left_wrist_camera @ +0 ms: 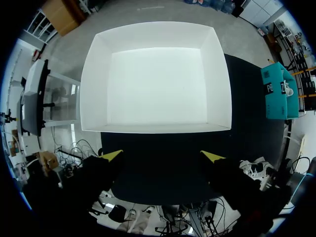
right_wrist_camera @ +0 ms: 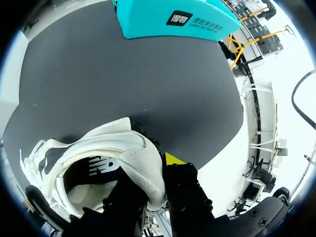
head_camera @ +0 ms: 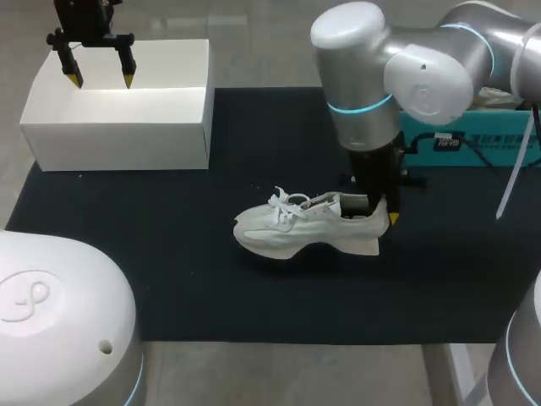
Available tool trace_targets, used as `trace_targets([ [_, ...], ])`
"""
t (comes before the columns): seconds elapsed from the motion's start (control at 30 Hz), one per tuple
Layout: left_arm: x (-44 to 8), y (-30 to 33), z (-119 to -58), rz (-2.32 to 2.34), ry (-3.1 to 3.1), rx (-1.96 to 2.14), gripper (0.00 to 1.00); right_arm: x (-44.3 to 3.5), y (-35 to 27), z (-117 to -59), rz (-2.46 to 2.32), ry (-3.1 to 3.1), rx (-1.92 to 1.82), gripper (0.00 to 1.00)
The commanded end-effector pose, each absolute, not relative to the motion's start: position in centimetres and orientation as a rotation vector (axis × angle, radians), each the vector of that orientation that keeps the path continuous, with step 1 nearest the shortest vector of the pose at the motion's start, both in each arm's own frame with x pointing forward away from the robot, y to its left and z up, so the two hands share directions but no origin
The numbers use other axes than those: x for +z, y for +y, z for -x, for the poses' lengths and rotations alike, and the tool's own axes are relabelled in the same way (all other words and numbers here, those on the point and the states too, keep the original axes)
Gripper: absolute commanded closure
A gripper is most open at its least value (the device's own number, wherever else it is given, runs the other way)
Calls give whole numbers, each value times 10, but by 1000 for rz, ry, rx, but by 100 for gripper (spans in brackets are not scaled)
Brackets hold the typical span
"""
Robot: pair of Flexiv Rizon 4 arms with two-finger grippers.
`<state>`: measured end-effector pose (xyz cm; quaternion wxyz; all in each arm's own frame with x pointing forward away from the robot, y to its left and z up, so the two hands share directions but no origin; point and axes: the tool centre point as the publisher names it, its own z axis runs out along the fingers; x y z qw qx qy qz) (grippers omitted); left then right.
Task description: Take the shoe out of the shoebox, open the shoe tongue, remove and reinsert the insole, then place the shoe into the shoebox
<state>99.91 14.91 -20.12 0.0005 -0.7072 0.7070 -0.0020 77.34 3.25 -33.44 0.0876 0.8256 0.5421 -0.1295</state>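
A white shoebox (head_camera: 118,144) stands open and empty at the far left corner of a black mat (head_camera: 169,262). Its lidless interior shows nothing but bare white floor and walls. The left gripper (head_camera: 102,80) hangs directly above it with its two yellow-tipped fingers spread wide and holding nothing. In the left wrist view the box (left_wrist_camera: 94,89) lies ahead of that gripper (left_wrist_camera: 162,156), and nothing sits between the parted tips.

The white shoe (head_camera: 296,230) is out of the box and well apart from it. It is held upright a little above the middle of the mat, with its toe pointing toward the left arm's side and its laces (head_camera: 287,203) loosely tied. The right arm reaches down from the right to the heel, where the right gripper (head_camera: 376,211) is closed narrowly on the rear collar, one finger inside the shoe's opening and the other outside.

The right wrist view shows the same grip at close range. The gripper (right_wrist_camera: 153,173) has the shoe's (right_wrist_camera: 113,133) heel wall pinched between its fingers, the outer yellow tip pressed against the back. A dark insole (right_wrist_camera: 84,177) lies in place inside the shoe. A teal box (head_camera: 473,139) stands open at the mat's far right edge, behind the arm.
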Motion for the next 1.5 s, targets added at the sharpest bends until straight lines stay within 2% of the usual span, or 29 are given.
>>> trace_targets([
  [0.03,-201,149,-999,2221,2220,-4,0,-350,31,-767,-2484,1608,-385,100],
  [0.47,-201,149,-999,2221,2220,-4,0,-385,17,-768,-2483,1541,-464,100],
  [0.5,-201,149,-999,2221,2220,-4,0,-386,18,-768,-2479,1547,-480,96],
  [0.53,-201,149,-999,2221,2220,-4,0,-386,18,-768,-2484,1543,-487,0],
  [0.77,-201,149,-999,2221,2220,-4,0,-334,12,-749,-2509,1531,-427,0],
  [1.03,-201,149,-999,2221,2220,-4,0,-272,5,-757,-2433,1708,-117,0],
  [1.17,-201,149,-999,2221,2220,-4,0,-248,1,-777,-2201,1896,147,0],
  [1.37,-201,149,-999,2221,2220,-4,0,-213,-6,-804,-1578,2531,759,0],
  [1.5,-201,149,-999,2221,2220,-4,0,-203,-19,-822,-1307,2748,873,0],
])
